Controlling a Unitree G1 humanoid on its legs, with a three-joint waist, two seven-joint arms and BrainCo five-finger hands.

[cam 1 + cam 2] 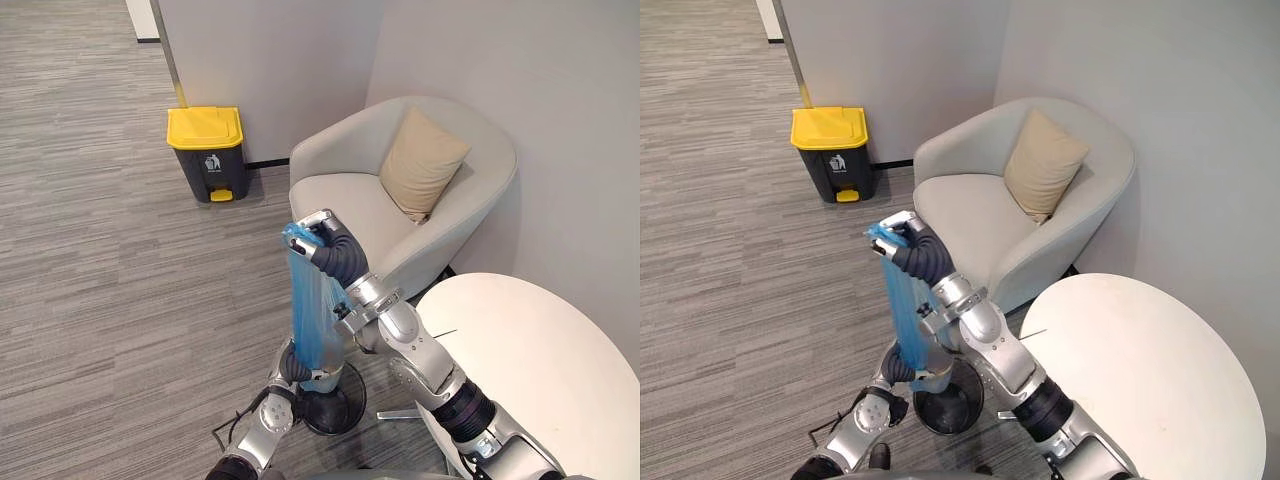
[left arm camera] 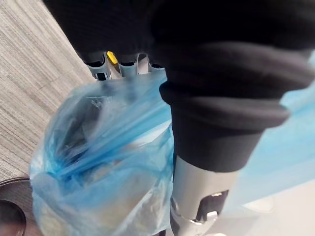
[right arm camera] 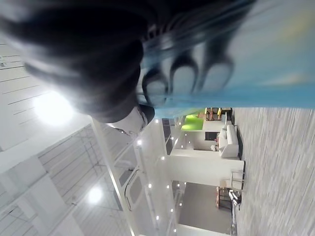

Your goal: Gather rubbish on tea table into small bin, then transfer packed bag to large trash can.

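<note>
**A:** Where was the bag (image 1: 308,300) just then?

**B:** Up in the air, strung between both hands! The right hand (image 1: 318,228) was raised high in front of the armchair (image 1: 350,200), and the top of the bag was bunched inside it, with the fingers (image 3: 181,81) curled tight around the blue film.

**A:** And the low end?

**B:** It was down by the left hand (image 1: 293,368), right against it, over the small black bin (image 1: 345,405) on the floor. That bin stood just off the edge of the round white table (image 1: 530,350). I couldn't tell whether the left hand was gripping the bag or only lying against it, because the plastic covered it.

**A:** How did the bag look?

**B:** It was thin, see-through blue plastic, pulled into a long narrow strip from top to bottom. In the left wrist view the lower part (image 2: 98,162) bulged, creased and shiny, with pale and dark shapes dimly showing inside.

**A:** And the big can?

**B:** The grey trash can with the yellow lid (image 1: 207,152) stood against the wall, well apart from the bag, with its lid down. A tan cushion (image 1: 422,162) leaned in the armchair.
</note>
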